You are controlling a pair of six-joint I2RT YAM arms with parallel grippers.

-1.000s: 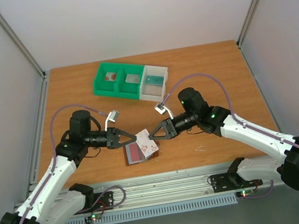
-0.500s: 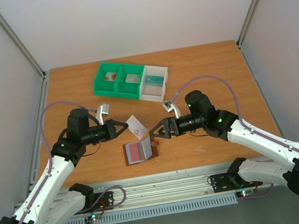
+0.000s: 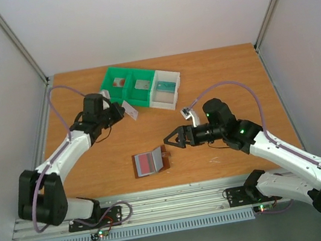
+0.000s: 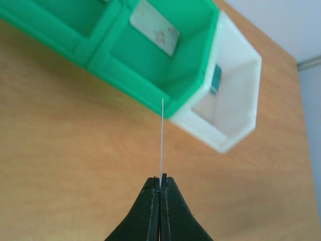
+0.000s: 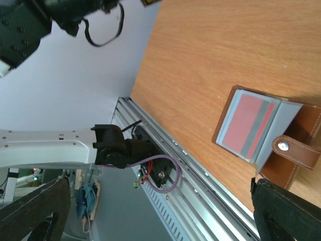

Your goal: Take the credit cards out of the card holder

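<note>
A little left of centre in the top view, the left gripper (image 3: pixel 121 112) blurs into its dark wrist, so its jaws are hard to read there. The left wrist view is clearer. The pale card (image 4: pixel 161 135) it holds appears only edge-on, as a thin line, and its face cannot be made out. A second pale card (image 4: pixel 154 27) in the green bin (image 4: pixel 125 83) is cut off by the top of that view. A teal item (image 4: pixel 216 79) in the white bin (image 4: pixel 235 118) is mostly hidden by the bin wall. In the right wrist view only the dark fingers (image 5: pixel 35 208) show at the bottom corners, and the card holder (image 5: pixel 296 153) runs off the right edge.

The left gripper is pressed together, pinching the near edge of the pale card. The card's far tip lines up with the green bin's near wall by the white bin, but whether it touches cannot be told. The right gripper (image 3: pixel 172 138) is spread wide and holds nothing.

The card holder lies open on the table (image 3: pixel 233 78) near the middle front. It is well apart from the left gripper and just to the near left of the right gripper. A red card (image 5: pixel 249 128) with a grey stripe sits in its pocket.
</note>
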